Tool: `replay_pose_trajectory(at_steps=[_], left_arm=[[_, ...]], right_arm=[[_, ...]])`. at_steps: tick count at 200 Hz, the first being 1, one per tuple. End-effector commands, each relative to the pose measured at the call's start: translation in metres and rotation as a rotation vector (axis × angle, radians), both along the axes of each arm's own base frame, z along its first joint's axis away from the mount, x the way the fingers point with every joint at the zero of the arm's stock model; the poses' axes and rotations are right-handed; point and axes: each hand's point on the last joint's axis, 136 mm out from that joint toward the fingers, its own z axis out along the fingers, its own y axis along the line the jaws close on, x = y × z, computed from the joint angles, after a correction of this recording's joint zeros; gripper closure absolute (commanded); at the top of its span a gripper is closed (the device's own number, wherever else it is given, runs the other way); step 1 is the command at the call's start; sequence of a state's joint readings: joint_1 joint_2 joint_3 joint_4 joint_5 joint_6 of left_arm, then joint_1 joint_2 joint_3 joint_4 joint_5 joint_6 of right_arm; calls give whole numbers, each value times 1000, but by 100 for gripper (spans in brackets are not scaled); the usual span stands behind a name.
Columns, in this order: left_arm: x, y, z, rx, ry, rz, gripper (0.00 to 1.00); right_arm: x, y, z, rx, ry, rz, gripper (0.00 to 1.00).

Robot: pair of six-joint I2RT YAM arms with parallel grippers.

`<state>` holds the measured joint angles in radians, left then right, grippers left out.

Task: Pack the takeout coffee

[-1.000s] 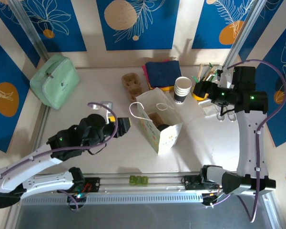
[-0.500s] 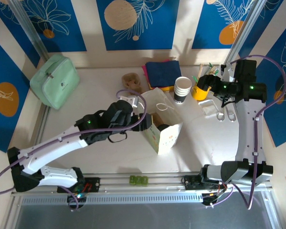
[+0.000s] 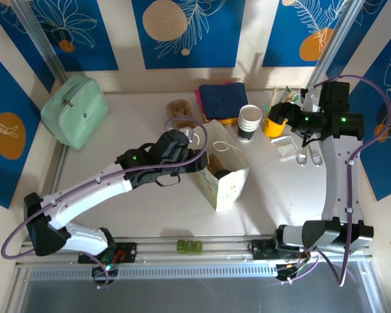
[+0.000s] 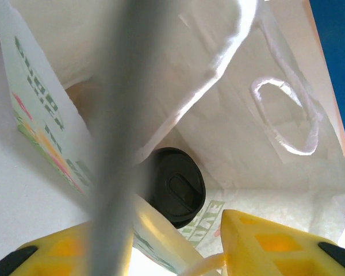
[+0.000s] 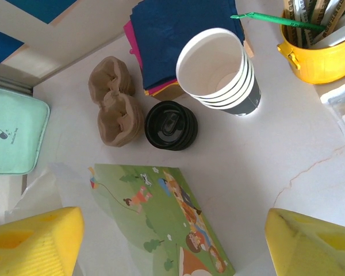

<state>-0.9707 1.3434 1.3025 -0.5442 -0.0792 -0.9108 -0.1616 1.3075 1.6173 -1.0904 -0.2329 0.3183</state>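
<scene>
The takeout coffee cups (image 5: 218, 72), white-rimmed, dark below and stacked, stand upright behind the bag (image 3: 249, 122). The white paper bag (image 3: 225, 182) stands open mid-table, and its printed green side (image 5: 161, 218) faces my right wrist camera. My left gripper (image 3: 197, 145) is at the bag's left rim. Its yellow fingers (image 4: 276, 241) are apart, with the rim and a handle loop between them (image 4: 172, 253). A black lid (image 4: 175, 192) sits deep inside the bag. My right gripper (image 5: 172, 247) hovers open and empty above the table, right of the cups (image 3: 281, 116).
A stack of black lids (image 5: 171, 125) and a brown cup carrier (image 5: 114, 109) lie left of the cups. Blue napkins (image 3: 223, 98) lie behind them. A yellow pot of stirrers (image 5: 316, 46) stands to their right. A mint pouch (image 3: 75, 111) lies at the far left.
My left arm has swung right, from the open table to the bag's left rim, and its jaws have narrowed. My right arm drew back slightly, then held still.
</scene>
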Motion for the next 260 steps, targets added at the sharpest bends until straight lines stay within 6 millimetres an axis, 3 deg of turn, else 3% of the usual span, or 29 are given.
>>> replay_pose_trajectory(at_steps=[1,72,139,168,202,232,260], left_arm=[[8,8,8,12,-13,23,56],[24,29,12,18,-10,45,74],[35,54,26,26,9,22,80],[34,52,33,11,3,-30,80],[36,47,45,1,-2,-93,72],[36,40,83,-39,-125,-176,57],[37,61,117,9,-316,-150,45]], right_arm=[[-5,7,9,22,0,25,17],[-12,7,12,15,18,22,17],[-3,2,4,11,54,-9,18],[8,0,-1,13,57,-26,20],[29,-8,-6,-31,15,-50,21],[62,-23,-2,-148,-58,-86,22],[93,-27,9,-248,-148,-107,22]])
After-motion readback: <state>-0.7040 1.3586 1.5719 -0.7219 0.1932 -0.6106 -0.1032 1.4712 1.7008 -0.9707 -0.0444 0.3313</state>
